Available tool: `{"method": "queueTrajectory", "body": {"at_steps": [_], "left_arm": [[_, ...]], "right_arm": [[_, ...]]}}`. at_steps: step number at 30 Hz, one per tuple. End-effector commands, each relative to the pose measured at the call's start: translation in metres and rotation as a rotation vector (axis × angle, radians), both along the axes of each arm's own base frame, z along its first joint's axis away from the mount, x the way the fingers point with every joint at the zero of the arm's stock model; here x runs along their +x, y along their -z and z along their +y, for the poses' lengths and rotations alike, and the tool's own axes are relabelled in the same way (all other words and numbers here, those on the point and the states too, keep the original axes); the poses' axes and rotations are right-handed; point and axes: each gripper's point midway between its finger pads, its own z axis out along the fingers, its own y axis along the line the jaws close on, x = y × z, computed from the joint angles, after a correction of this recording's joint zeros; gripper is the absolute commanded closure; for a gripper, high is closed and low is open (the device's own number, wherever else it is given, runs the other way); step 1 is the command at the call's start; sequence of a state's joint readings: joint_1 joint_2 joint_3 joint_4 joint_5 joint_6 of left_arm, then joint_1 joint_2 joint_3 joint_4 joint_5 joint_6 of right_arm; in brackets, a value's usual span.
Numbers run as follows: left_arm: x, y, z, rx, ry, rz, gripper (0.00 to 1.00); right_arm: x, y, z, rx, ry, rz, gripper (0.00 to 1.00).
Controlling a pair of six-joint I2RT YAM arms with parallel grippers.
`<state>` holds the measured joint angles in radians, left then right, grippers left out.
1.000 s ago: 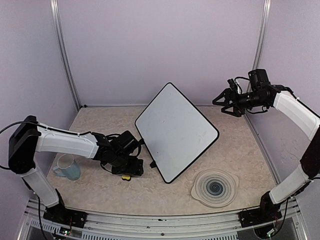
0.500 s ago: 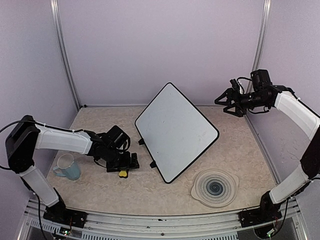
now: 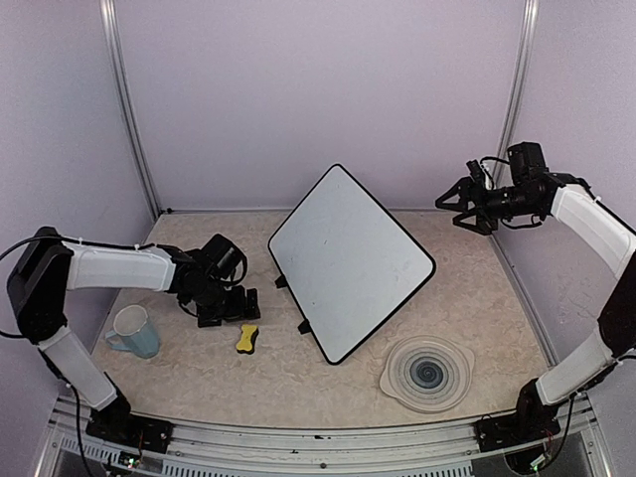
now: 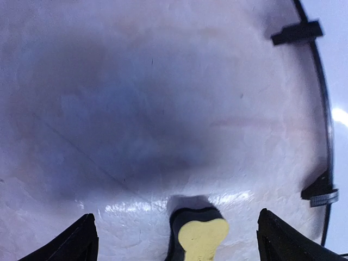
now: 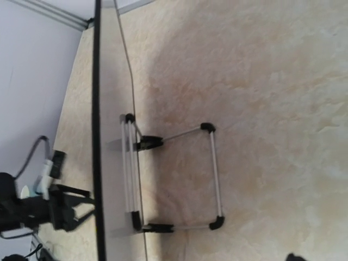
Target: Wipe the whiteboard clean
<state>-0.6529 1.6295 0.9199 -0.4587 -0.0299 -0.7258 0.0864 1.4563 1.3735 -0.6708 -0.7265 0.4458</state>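
The whiteboard (image 3: 350,260) stands tilted on its stand in the middle of the table, and its face looks blank. A yellow eraser with a black base (image 3: 247,338) lies on the table left of the board's lower edge. My left gripper (image 3: 241,308) is open and empty, low over the table just behind the eraser. In the left wrist view the eraser (image 4: 202,238) lies between my spread fingertips (image 4: 82,240), with the board's black frame (image 4: 322,109) at the right. My right gripper (image 3: 463,205) is open and held high to the right of the board. The right wrist view shows the board's edge (image 5: 98,136) and its wire stand (image 5: 215,174).
A pale blue mug (image 3: 132,331) stands at the left near my left arm. A round grey-white ribbed plate (image 3: 426,373) lies at the front right. Purple walls close the back and sides.
My left gripper has moved clear of the eraser and drawn back to the left; the eraser still lies on the table. My right gripper has drifted slightly right.
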Motion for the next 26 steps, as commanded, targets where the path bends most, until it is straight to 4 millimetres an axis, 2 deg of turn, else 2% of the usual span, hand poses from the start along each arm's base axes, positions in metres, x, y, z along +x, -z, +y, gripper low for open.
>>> {"method": "queueTrajectory", "body": {"at_steps": [1,4,6,7,11,13,15,18,21,26], "left_arm": [[0.048,-0.080,0.014,0.008,-0.051,-0.185,0.01],[0.078,-0.135,0.026,-0.020,-0.108,-0.301,0.01],[0.091,-0.176,0.035,-0.042,-0.138,-0.397,0.01],[0.094,-0.196,0.041,-0.049,-0.158,-0.442,0.01],[0.096,-0.255,0.065,-0.049,-0.225,-0.605,0.01],[0.091,-0.266,0.074,-0.058,-0.255,-0.651,0.01],[0.081,-0.269,0.082,-0.071,-0.285,-0.677,0.01],[0.066,-0.258,0.092,-0.087,-0.318,-0.677,0.01],[0.054,-0.238,0.096,-0.087,-0.323,-0.655,0.01],[0.048,-0.231,0.098,-0.058,-0.343,-0.650,0.01]], "right_arm": [[-0.001,-0.026,-0.009,0.007,-0.002,-0.085,0.12],[0.004,-0.042,-0.018,0.004,0.021,-0.147,0.01],[0.004,-0.051,-0.024,-0.013,0.039,-0.191,0.00],[0.004,-0.056,-0.026,-0.027,0.047,-0.214,0.00],[-0.007,-0.071,-0.032,-0.071,0.067,-0.327,0.00],[-0.016,-0.071,-0.036,-0.094,0.081,-0.375,0.00],[-0.026,-0.071,-0.040,-0.115,0.101,-0.423,0.00],[-0.039,-0.064,-0.044,-0.134,0.126,-0.457,0.00],[-0.049,-0.055,-0.046,-0.140,0.135,-0.464,0.00],[-0.055,-0.051,-0.049,-0.155,0.147,-0.465,0.00]]}}
